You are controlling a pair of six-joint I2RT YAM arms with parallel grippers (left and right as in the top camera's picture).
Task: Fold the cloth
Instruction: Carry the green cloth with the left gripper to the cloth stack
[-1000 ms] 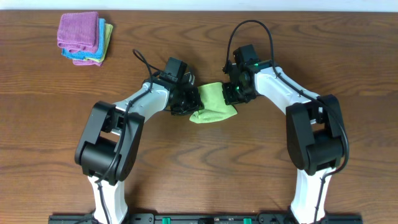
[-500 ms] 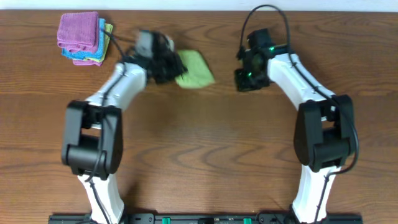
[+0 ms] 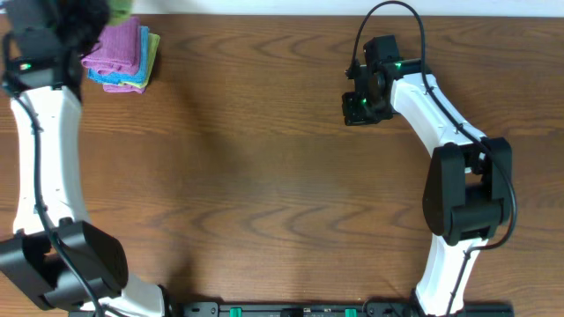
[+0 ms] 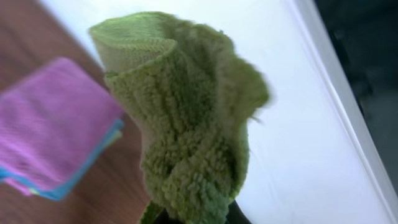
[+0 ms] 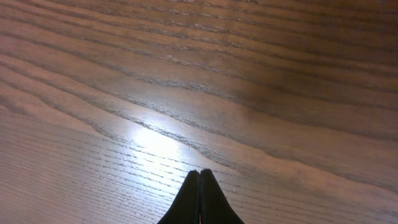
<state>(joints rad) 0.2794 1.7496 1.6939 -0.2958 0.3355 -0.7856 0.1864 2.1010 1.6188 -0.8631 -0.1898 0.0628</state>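
At the upper left, our left hand (image 3: 99, 14) pinched the green cloth (image 4: 186, 124) by the folded pile (image 3: 119, 55). Our right hand (image 5: 199, 185) was pressed together over the counter (image 5: 249, 74).

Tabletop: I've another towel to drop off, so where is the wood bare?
Bare: the broad middle of the table, between the left arm and right arm. Crowded: the far-left corner, where the cloth stack sits beside the raised green cloth.

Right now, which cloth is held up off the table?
The green cloth, gripped by the left claw; the others lie folded in a stack.
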